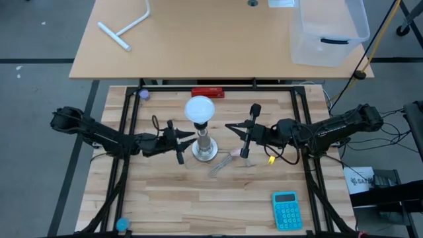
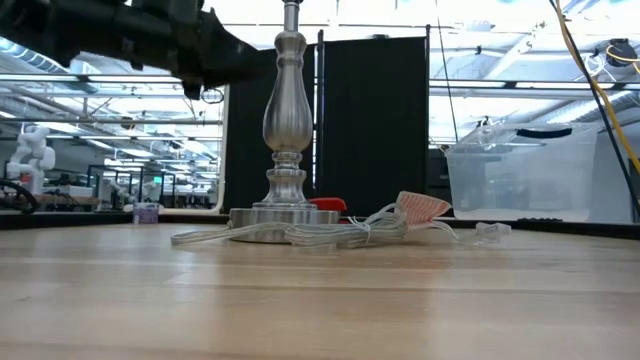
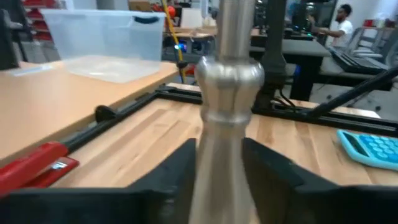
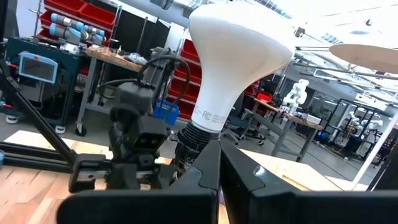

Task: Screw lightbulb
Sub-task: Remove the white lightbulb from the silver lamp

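Your left pincer [image 1: 187,143] hung open around the smooth metal stand [image 1: 204,147]; right pincer [image 1: 239,135] stood apart beside the domed white bulb [image 1: 199,110].

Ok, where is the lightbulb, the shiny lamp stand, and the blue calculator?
lightbulb [image 4: 233,59]: right wrist view, on its white dome.
lamp stand [image 2: 286,110]: low view, on its silver stem.
calculator [image 1: 286,210]: high view, on its keypad.

Lighting: bright, even, overhead; ceiling strip lights visible in low view. Shadows on table [image 1: 218,198] faint, soft. Low view: bright backlit windows, arm silhouetted dark. Left wrist view: lamp stand [image 3: 227,124] blurred, close; highlights on metal. Right wrist view: lightbulb [image 4: 233,62] sharp, background glare upper right.
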`<state>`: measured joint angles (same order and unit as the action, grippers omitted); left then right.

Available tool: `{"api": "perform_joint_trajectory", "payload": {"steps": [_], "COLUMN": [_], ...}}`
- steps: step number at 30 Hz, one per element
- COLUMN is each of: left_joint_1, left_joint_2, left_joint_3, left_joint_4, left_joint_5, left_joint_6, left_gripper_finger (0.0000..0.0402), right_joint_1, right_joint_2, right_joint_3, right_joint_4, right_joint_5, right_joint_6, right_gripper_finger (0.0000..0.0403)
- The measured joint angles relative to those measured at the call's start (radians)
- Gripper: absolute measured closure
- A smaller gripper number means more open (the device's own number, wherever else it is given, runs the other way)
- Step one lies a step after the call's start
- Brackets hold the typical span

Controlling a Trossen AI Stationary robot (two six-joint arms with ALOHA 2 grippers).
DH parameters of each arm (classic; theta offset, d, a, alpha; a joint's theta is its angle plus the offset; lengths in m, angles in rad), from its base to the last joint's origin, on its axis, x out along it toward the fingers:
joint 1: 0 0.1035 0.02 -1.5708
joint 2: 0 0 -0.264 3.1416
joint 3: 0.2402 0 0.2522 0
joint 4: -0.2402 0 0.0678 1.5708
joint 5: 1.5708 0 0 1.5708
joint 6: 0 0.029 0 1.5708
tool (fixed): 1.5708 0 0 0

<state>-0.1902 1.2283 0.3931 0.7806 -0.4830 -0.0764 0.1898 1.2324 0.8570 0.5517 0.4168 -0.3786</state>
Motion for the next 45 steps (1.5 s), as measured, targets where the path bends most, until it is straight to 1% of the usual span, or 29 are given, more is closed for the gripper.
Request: {"api": "perform_joint_trajectory", "payload": {"steps": [3,5,8,10,13,18,20,24,26,29,31,37,40,43,45], "left_joint_1": [0.014,0.021,0.039,0.058,0.082,0.110,0.116,0.126,0.132,0.135,0.135,0.135,0.135,0.135,0.135], "left_joint_2": [0.054,0.095,0.145,0.180,0.233,0.316,0.337,0.355,0.355,0.355,0.355,0.355,0.355,0.355,0.355], "left_joint_3": [0.000,0.000,0.001,0.008,0.038,0.102,0.121,0.136,0.137,0.137,0.137,0.137,0.137,0.137,0.137], "left_joint_4": [0.047,0.094,0.172,0.196,0.207,0.209,0.210,0.218,0.218,0.218,0.213,0.202,0.200,0.198,0.196], "left_joint_5": [0.023,0.025,0.039,0.067,0.109,0.117,0.118,0.119,0.119,0.119,0.116,0.108,0.104,0.103,0.102], "left_joint_6": [-0.020,-0.021,-0.020,-0.021,-0.020,-0.020,-0.020,-0.015,-0.018,-0.022,-0.024,-0.041,-0.042,-0.043,-0.045], "left_gripper_finger": [0.0211,0.0185,0.0160,0.0154,0.0153,0.0154,0.0163,0.0204,0.0207,0.0207,0.0207,0.0207,0.0207,0.0207,0.0207], "right_joint_1": [0.000,0.000,0.000,0.000,0.000,0.000,0.000,0.000,0.000,0.000,0.000,-0.033,-0.059,-0.075,-0.081], "right_joint_2": [0.000,0.000,0.000,0.000,0.000,0.000,0.000,0.012,0.023,0.041,0.056,0.101,0.128,0.162,0.190], "right_joint_3": [0.000,0.000,0.000,0.000,0.000,0.000,0.000,0.000,-0.001,-0.001,-0.001,-0.001,0.001,0.033,0.064], "right_joint_4": [0.001,0.003,0.000,-0.001,0.000,0.005,0.005,0.006,0.020,0.065,0.084,0.189,0.222,0.225,0.213], "right_joint_5": [0.000,0.000,0.000,0.000,-0.004,-0.004,-0.004,-0.026,-0.026,-0.031,-0.030,-0.027,-0.024,-0.030,-0.052], "right_joint_6": [-0.001,0.000,0.000,0.000,0.000,0.000,0.012,0.030,0.055,0.079,0.089,0.169,0.208,0.237,0.240], "right_gripper_finger": [0.0403,0.0403,0.0403,0.0403,0.0403,0.0403,0.0403,0.0400,0.0391,0.0365,0.0338,0.0238,0.0195,0.0162,0.0148]}}
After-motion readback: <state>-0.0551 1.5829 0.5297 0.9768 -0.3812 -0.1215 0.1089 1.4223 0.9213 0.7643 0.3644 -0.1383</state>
